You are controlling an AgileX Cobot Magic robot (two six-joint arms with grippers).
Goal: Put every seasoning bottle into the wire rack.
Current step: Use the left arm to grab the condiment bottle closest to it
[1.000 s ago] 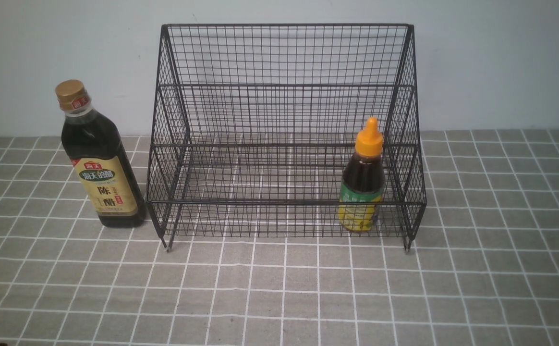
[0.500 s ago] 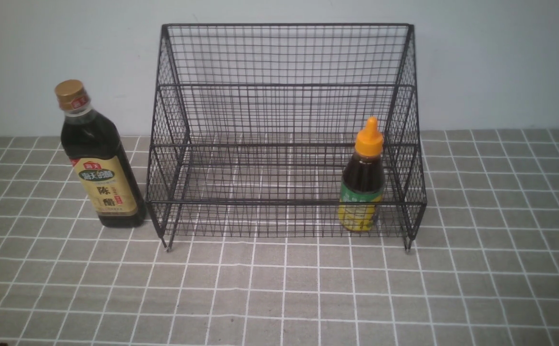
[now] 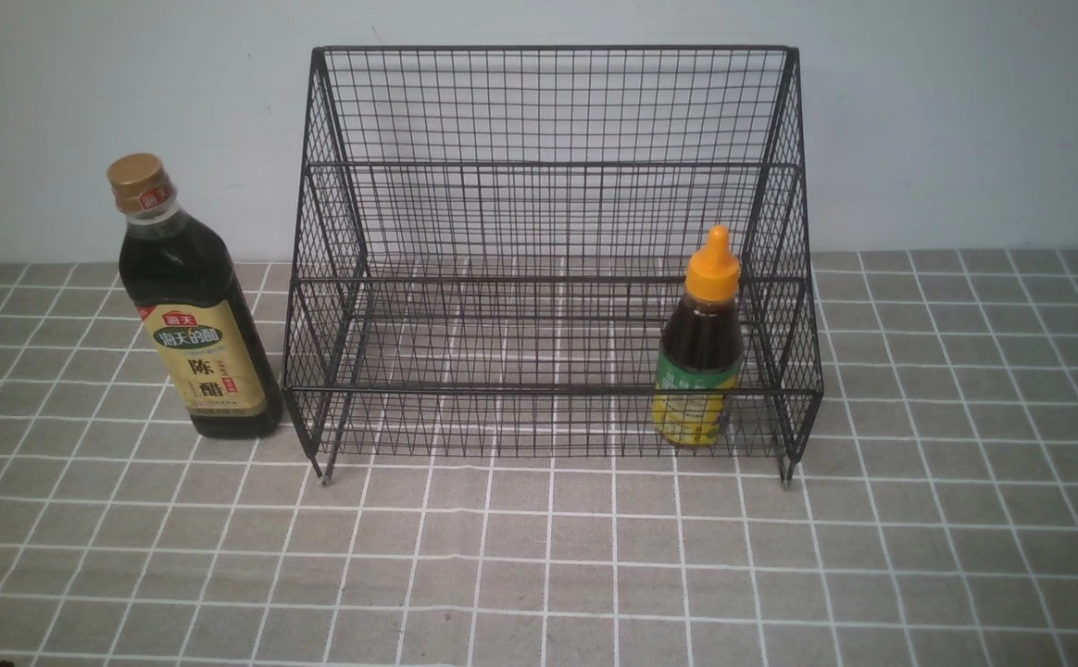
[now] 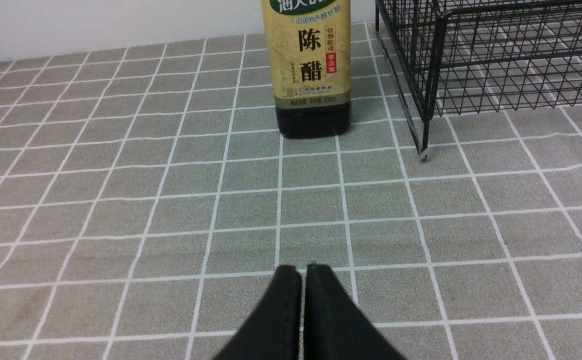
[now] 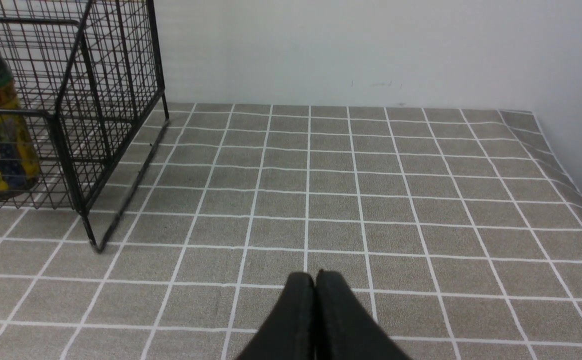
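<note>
Front view, says one: your wire rack stands at the far middle of the checked tablecloth, its tall back close to the pale wall.

The other: And your short bottle, the one with the orange nozzle cap, is already inside it. It stands upright in the lowest, nearest tier at the right end, its yellow-green label behind the front mesh.

One: Your tall bottle is not in yet. It stands upright on the cloth just left of the rack, outside the sloping side, close but with a gap. Its gold cap comes about three-quarters of the way up the rack.

The other: Look at the left wrist view for your left gripper. Its black jaws are pressed flat together, clenched on nothing, low over the cloth on the near side of the tall bottle and well apart from it.

One: Your right gripper is the same in the right wrist view: jaws squeezed together with nothing between them. It is over the cloth, nearer than the rack's front right foot and off to its right, touching neither rack nor bottle.
</note>
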